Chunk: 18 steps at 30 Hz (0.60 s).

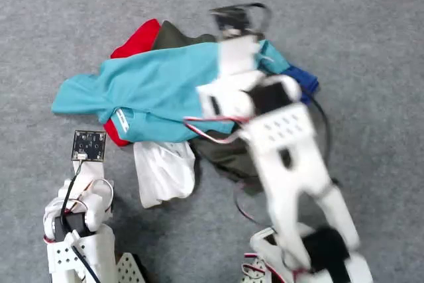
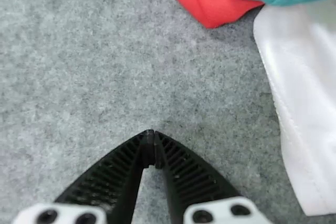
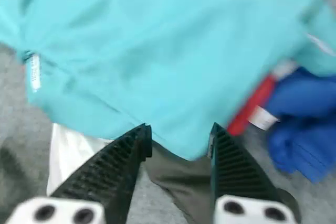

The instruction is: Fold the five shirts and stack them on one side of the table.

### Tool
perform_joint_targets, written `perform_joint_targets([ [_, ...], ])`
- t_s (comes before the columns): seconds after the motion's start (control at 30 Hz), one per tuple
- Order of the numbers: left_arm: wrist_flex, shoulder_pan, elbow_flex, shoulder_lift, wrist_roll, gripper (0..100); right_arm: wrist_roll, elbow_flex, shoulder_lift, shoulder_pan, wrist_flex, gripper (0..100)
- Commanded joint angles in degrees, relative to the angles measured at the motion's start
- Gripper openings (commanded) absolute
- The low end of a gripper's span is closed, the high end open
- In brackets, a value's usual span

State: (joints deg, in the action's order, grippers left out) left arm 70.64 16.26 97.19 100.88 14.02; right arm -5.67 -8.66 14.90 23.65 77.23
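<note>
- The white jointed left arm [image 1: 76, 220] is seen at the near left of the grey felt-covered table [image 1: 371, 51], short of the heap of shirts.
- The left gripper [image 2: 150, 148] is shown with its black ribbed fingers pressed together at the tips and nothing held between them. It is held over bare felt, near the red and white shirts but apart from both.
- The turquoise cotton shirt [image 1: 156, 87] is spread, crumpled, over the top of the heap at the middle of the table, with one sleeve trailed out to the left. The other four shirts are partly covered by it, and all five lie unfolded in this one heap.
- The red shirt [image 1: 137, 41] is seen at the far left of the heap and again as a fold under the turquoise hem on the near side.
- The white shirt [image 1: 164, 170] is bunched at the near edge of the heap, with its upper end tucked under the turquoise cloth.
- The olive-green shirt [image 1: 175, 34] is seen behind the turquoise one on the far side, and as a dark fold just right of the white one.
- The white right arm [image 1: 291, 157] is extended from the near right across the heap.
- The right gripper [image 3: 178, 137] is shown with its black ribbed fingers held apart and nothing clamped. It is poised at the near hem of the turquoise shirt, with olive cloth seen in the gap. Whether cloth is touched cannot be told.
- The royal-blue shirt [image 1: 303, 79] is lodged at the right end of the heap, under the turquoise edge.
</note>
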Motion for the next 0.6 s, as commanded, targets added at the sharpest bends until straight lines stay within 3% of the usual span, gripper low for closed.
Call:
perform_joint_targets([
  [0.0, -0.44, 0.13, 0.22, 0.44, -0.18, 3, -0.09, 9.8, -12.7, 4.57, 0.0, 19.5],
  [0.4, -0.44, 0.4, 0.22, 0.44, -0.18, 3, 10.2, 33.63, -48.48, 8.18, 2.81, 18.6],
  [0.57, -0.44, 0.31, 0.22, 0.44, -0.18, 3, 11.34, 37.49, -50.42, 7.82, 6.33, 3.1],
])
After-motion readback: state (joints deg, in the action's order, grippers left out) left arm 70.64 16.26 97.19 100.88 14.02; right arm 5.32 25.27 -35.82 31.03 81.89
